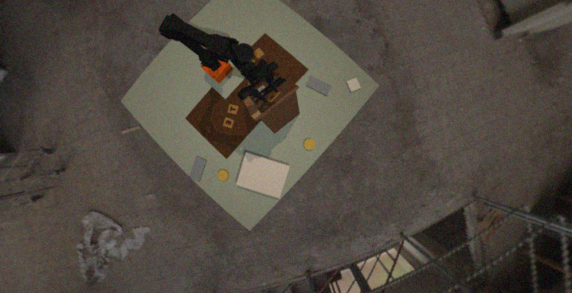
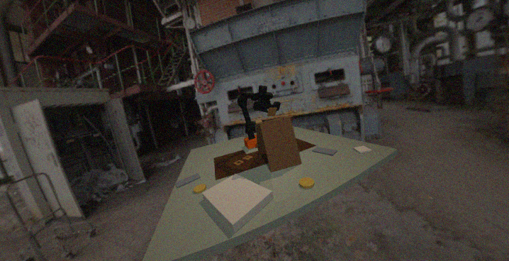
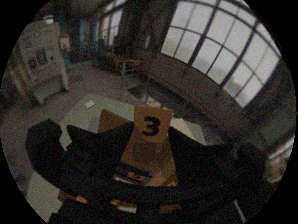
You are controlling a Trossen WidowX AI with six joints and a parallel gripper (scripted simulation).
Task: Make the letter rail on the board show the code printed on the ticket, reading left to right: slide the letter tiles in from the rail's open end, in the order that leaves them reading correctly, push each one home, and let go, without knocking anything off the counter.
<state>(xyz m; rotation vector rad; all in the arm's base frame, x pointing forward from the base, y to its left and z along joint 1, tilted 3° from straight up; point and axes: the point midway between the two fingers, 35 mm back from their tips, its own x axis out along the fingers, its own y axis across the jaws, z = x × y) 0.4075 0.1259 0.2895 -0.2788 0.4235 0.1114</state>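
Observation:
My gripper (image 1: 272, 93) (image 2: 272, 107) (image 3: 150, 127) is shut on a tan tile marked 3 (image 2: 272, 111) (image 3: 151, 124). It holds the tile upright, raised by the top of the brown board (image 1: 281, 117) (image 2: 279, 145). The arm and fingers cover most of the board's rail side in the top view. A small pale piece (image 1: 261, 87), perhaps the ticket, shows between the gripper parts; its print is unreadable. Two loose tiles (image 1: 233, 109) (image 1: 228, 122) (image 2: 238, 162) (image 2: 247, 157) lie on the dark brown mat (image 1: 212, 130) (image 2: 224, 170). Another tile (image 1: 259, 53) lies beyond the arm. The rail's contents cannot be made out.
A large white block (image 1: 261, 175) (image 2: 236, 197) stands in front of the board. Yellow discs (image 1: 309, 144) (image 1: 223, 174) (image 2: 306, 182) (image 2: 199, 188), grey slabs (image 1: 318, 85) (image 1: 198, 168) (image 2: 324, 150) and a small white block (image 1: 353, 84) (image 2: 362, 149) lie around on the green counter (image 1: 159, 91) (image 2: 185, 223).

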